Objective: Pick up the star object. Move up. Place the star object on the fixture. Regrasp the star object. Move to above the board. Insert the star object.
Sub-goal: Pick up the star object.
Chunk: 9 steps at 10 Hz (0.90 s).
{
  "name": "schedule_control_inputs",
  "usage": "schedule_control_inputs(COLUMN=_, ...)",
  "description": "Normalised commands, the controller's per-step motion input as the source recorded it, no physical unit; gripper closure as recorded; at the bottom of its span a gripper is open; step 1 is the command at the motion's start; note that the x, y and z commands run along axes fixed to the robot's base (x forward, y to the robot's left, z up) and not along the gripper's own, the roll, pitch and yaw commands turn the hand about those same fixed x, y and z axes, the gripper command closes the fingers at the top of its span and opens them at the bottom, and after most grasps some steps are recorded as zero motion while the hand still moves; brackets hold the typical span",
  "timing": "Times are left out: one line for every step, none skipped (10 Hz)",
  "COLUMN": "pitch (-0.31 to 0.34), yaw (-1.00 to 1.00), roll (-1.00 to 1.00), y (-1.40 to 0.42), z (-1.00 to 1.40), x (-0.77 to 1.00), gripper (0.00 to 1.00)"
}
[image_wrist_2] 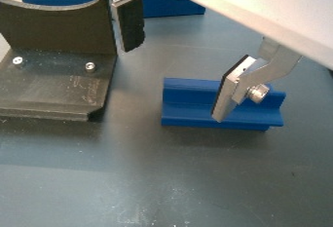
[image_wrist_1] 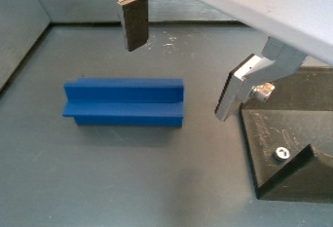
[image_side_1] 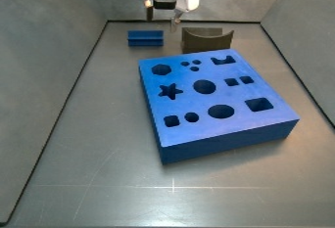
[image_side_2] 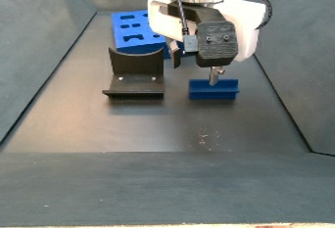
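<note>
The star object (image_wrist_1: 124, 102) is a short ridged blue bar lying on the grey floor; it shows in both wrist views (image_wrist_2: 192, 102) and both side views (image_side_1: 144, 38) (image_side_2: 214, 89). My gripper (image_wrist_1: 180, 82) hangs just above it, open and empty, with one finger on each side of one end (image_wrist_2: 174, 85). In the side views the gripper (image_side_1: 164, 15) (image_side_2: 199, 64) is beside the fixture. The dark fixture (image_wrist_2: 53, 51) (image_wrist_1: 293, 133) (image_side_1: 203, 38) (image_side_2: 137, 70) stands next to the star object. The blue board (image_side_1: 210, 100) (image_side_2: 131, 31) with its cut-out holes lies beyond the fixture.
Grey walls (image_side_1: 78, 66) enclose the floor on all sides. The board's edge (image_wrist_2: 163, 2) shows behind the fixture in a wrist view. Bare floor (image_side_2: 157, 134) lies in front of the fixture and the star object.
</note>
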Motion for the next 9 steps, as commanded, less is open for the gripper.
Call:
schedule_control_inputs(pitch=-0.06, yaw=-1.0, roll=0.0, y=0.0, z=-0.25, x=0.0, gripper=0.0)
schedule_control_inputs(pitch=-0.043, yaw=-1.0, roll=0.0, y=0.0, z=-0.28, x=0.0, gripper=0.0)
schedule_control_inputs(pitch=-0.034, yaw=-1.0, roll=0.0, y=0.0, z=-0.29, x=0.0, gripper=0.0)
schedule_control_inputs(pitch=-0.034, yaw=-1.0, roll=0.0, y=0.0, z=-0.29, x=0.0, gripper=0.0)
schedule_control_inputs(pitch=0.0, yaw=-0.81, roll=0.0, y=0.07, z=-0.11, x=-0.18, gripper=0.0)
schedule_control_inputs(pitch=-0.029, yaw=0.0, roll=0.01, y=0.0, z=0.0, x=0.0, gripper=0.0)
schedule_control_inputs(pitch=0.0, yaw=-0.79, roll=0.0, y=0.04, z=-0.28, x=-0.38, gripper=0.0)
schedule_control_inputs(pitch=0.0, yaw=-1.0, roll=0.0, y=0.0, z=-0.28, x=-0.05, gripper=0.0)
schedule_control_inputs(pitch=-0.014, yaw=-1.0, roll=0.0, y=0.0, z=-0.28, x=0.0, gripper=0.0)
